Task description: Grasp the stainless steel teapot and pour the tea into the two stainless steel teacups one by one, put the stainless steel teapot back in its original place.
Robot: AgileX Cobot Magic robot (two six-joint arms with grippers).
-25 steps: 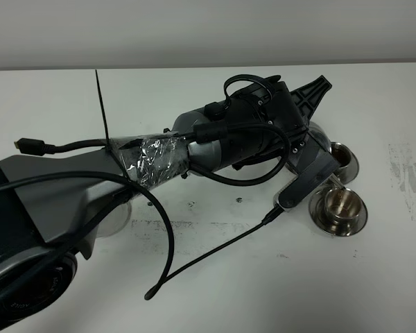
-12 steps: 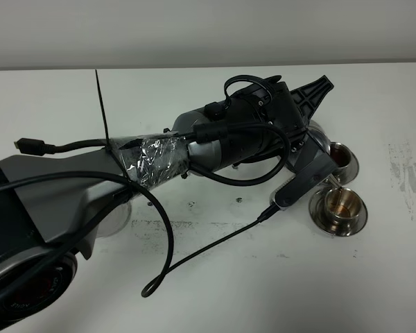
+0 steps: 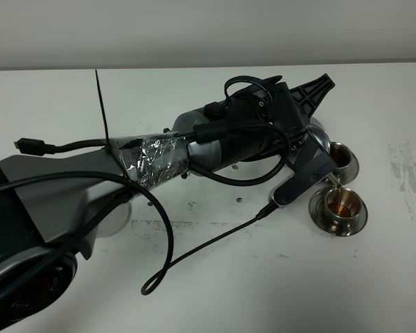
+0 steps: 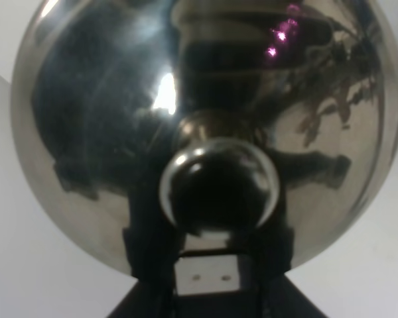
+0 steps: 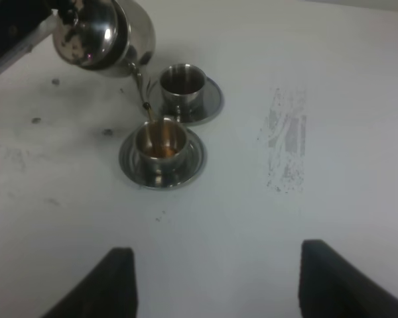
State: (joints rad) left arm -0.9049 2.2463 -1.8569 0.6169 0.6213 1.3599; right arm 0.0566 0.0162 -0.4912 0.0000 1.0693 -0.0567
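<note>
The stainless steel teapot is tilted, with its thin spout over the nearer teacup. A thin stream of tea falls into that cup, which holds reddish-brown liquid. The farther teacup holds dark tea on its saucer. My left gripper is shut on the teapot; its domed lid and knob fill the left wrist view. In the high view the left arm hides most of the teapot beside both cups. My right gripper is open and empty, well short of the cups.
A grey scuff mark lies on the white table right of the cups, also in the right wrist view. A black cable loops from the left arm over the table's middle. Small dark specks dot the table.
The teapot has tipped a little further over the nearer cup. The cup was empty a second ago; tea now streams in and its level has risen. The arm's cable has swung slightly.
</note>
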